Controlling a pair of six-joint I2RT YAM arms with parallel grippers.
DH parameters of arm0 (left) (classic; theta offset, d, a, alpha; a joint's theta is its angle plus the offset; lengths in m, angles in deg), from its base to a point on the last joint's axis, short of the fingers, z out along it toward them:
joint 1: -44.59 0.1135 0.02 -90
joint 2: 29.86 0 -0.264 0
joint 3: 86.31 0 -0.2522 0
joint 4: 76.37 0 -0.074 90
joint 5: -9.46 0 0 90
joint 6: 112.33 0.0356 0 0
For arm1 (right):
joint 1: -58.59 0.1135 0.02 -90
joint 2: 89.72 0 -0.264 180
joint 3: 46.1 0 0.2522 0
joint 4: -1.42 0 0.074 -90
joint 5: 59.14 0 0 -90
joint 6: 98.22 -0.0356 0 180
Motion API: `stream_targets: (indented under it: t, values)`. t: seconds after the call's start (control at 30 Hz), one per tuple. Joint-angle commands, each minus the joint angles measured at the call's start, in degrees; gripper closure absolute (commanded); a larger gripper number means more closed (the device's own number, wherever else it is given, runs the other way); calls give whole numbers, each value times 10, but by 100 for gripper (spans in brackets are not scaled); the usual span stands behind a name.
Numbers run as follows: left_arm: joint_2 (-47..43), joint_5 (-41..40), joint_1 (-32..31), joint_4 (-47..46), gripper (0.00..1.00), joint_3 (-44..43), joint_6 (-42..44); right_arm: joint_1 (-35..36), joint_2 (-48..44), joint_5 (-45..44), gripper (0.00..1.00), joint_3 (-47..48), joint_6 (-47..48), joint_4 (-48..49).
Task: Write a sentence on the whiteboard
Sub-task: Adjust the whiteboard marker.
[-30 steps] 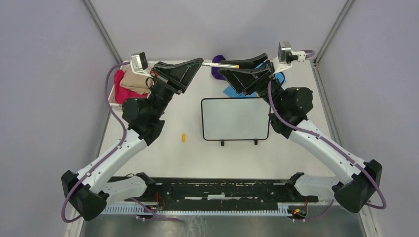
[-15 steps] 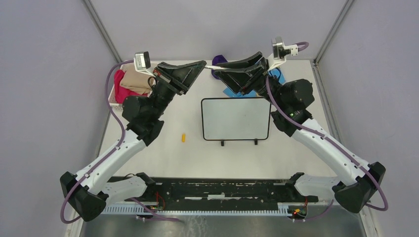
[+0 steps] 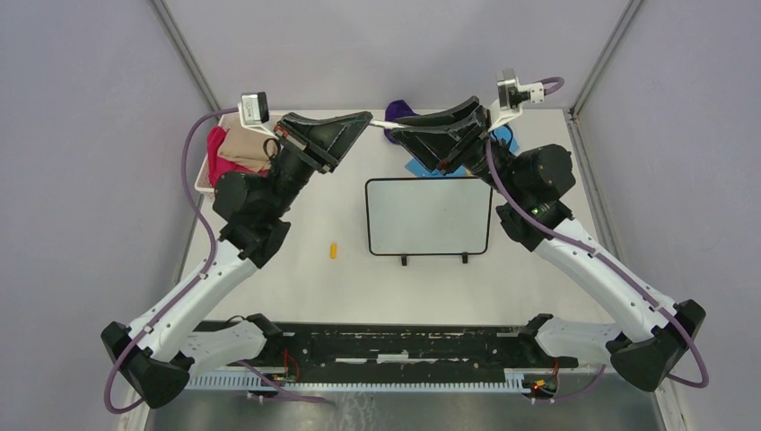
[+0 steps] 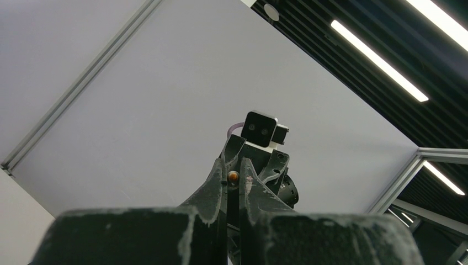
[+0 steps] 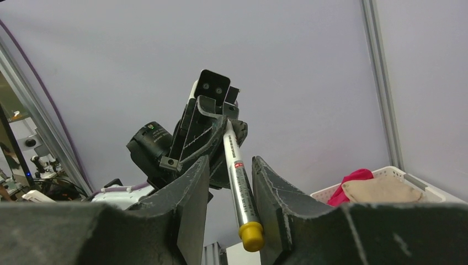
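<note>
The whiteboard point(image 3: 428, 215) lies flat at mid-table and its face is blank; no sentence shows on it. Both arms are raised above its far edge, tips meeting. The marker point(image 3: 380, 123), silver with a yellow end, spans between them. My left gripper point(image 3: 367, 117) is shut on the marker's orange nib end point(image 4: 233, 176). My right gripper point(image 3: 395, 131) is open around the marker's barrel point(image 5: 237, 176), which leans on one finger point(image 5: 270, 187); its yellow end point(image 5: 251, 235) sticks out behind. In the wrist views my left gripper point(image 4: 233, 165) and right gripper point(image 5: 230, 161) face each other.
A small orange cap point(image 3: 333, 250) lies on the table left of the board. A white basket point(image 3: 208, 184) with red and beige cloths stands at the far left. A blue cloth point(image 3: 504, 141) and a purple object point(image 3: 397, 109) lie behind the board.
The marker still spans from my right gripper to my left gripper, whose jaws still pinch its nib end. The length of marker showing between the grippers has shrunk.
</note>
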Motion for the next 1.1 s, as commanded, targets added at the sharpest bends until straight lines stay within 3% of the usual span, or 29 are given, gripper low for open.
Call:
stream_targets:
  t: [0.0, 0.23, 0.57, 0.83, 1.07]
  values:
    - [-12, 5, -2, -2, 98, -15, 24, 0, -15, -9, 61, -1, -11, 47]
    - [-14, 0, -2, -6, 98, -11, 24, 0, -10, -2, 76, -3, -26, 64]
    - [-9, -1, -2, -7, 98, -6, 16, 0, -13, 1, 72, -21, -42, 105]
    - [-4, 2, -2, -7, 98, -10, 13, 0, -11, 11, 78, -21, -47, 116]
    - [1, 6, -2, -7, 98, -10, 8, 0, -9, 19, 77, -24, -57, 136]
